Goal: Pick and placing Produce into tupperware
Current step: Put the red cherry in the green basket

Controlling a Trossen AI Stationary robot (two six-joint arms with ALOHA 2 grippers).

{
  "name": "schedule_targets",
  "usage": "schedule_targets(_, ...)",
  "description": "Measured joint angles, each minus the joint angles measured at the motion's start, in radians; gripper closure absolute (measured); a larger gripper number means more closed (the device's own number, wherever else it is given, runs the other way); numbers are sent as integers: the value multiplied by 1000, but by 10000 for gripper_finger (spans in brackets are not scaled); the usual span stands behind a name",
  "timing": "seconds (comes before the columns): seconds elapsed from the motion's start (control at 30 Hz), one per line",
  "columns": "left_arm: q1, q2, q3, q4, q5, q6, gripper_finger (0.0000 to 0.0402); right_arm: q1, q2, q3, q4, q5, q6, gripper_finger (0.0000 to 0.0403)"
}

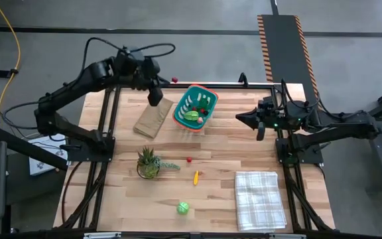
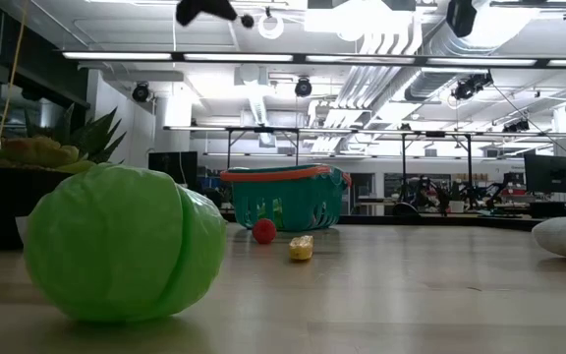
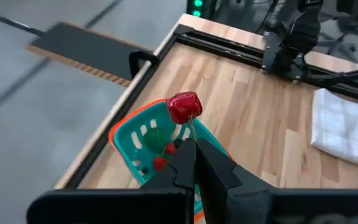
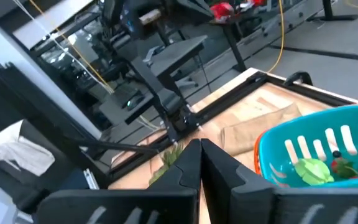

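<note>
The tupperware, a teal basket with an orange rim (image 1: pixel 202 88) (image 2: pixel 273 174) (image 3: pixel 120 126) (image 4: pixel 271 134), stands at the table's far middle with green and red produce inside. My left gripper (image 1: pixel 168 81) (image 3: pixel 191 142) is high, just left of the basket, and shut on a red piece (image 1: pixel 174 79) (image 3: pixel 184 107). My right gripper (image 1: pixel 239 118) (image 4: pixel 199 144) hovers to the right of the basket, shut and holding nothing. A green cabbage (image 1: pixel 183 208) (image 2: pixel 116 246), a yellow-orange piece (image 1: pixel 195 176) (image 2: pixel 301 248) and a small red piece (image 1: pixel 189 159) (image 2: pixel 264 231) lie on the table. My left gripper pinches the red piece by its thin stem-like end (image 3: pixel 192 127), only at the fingertips. The fingers slant downward toward the basket. The red body sticks out beyond the fingertips, lifted clear of the table and high over it.
A flat brown paper bag (image 1: pixel 152 118) lies left of the basket. A spiky potted plant (image 1: pixel 148 162) stands at the middle left. A checked cloth (image 1: pixel 260 198) lies at the near right. Black frame rails run along both table sides.
</note>
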Motion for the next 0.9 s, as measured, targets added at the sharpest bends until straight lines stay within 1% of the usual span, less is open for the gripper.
schedule_targets(0.1,68,-3,-66,67,108,10,401,0,14,0,17,15,-2,402)
schedule_targets(0.2,110,-1,-149,145,194,8,401,0,33,0,16,28,0,402)
schedule_targets(0.3,139,-1,-222,232,256,8,401,0,57,0,24,44,0,402)
schedule_targets(0.47,148,-1,-340,360,293,21,401,0,102,0,78,48,0,402)
schedule_targets(0.63,147,19,-424,396,306,34,401,0,148,0,127,48,0,402)
schedule_targets(0.8,146,64,-455,396,313,50,401,-1,181,0,156,47,0,402)
schedule_targets(0.9,145,95,-455,435,333,48,401,-10,199,0,176,46,6,402)
